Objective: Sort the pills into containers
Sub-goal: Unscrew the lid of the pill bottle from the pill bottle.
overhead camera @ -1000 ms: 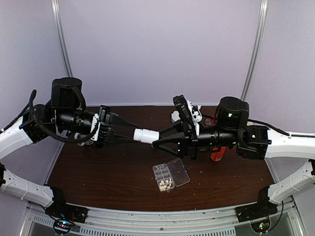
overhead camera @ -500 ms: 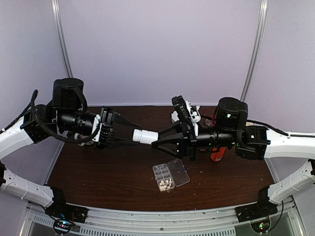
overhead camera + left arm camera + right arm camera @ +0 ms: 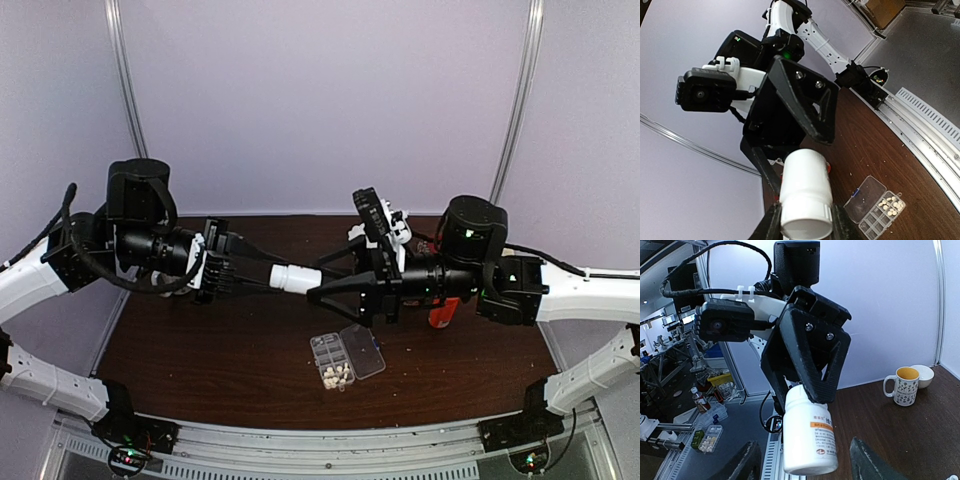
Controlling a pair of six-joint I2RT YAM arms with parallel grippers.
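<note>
A white pill bottle (image 3: 295, 277) hangs level in the air between both arms, above the table. My left gripper (image 3: 806, 226) is shut on its ribbed cap end, one finger (image 3: 771, 225) on each side. My right gripper (image 3: 807, 467) stands open around the bottle's labelled body (image 3: 810, 437), its fingers (image 3: 742, 465) well clear of it. Below lies the clear organiser box (image 3: 345, 358) with its lid folded open. Its containers (image 3: 875, 222) are small cells, and cream pills (image 3: 337, 376) fill the cells at one end (image 3: 891, 206).
An orange bottle (image 3: 443, 313) stands partly hidden behind my right arm. A patterned mug (image 3: 903, 385) and a white bowl (image 3: 922, 375) sit at the table's left edge. Small white items (image 3: 357, 237) lie at the back, behind my right wrist camera.
My right gripper's jaws have spread apart and let go of the bottle's body. The left gripper still holds the cap end. The bottle has hardly moved.
</note>
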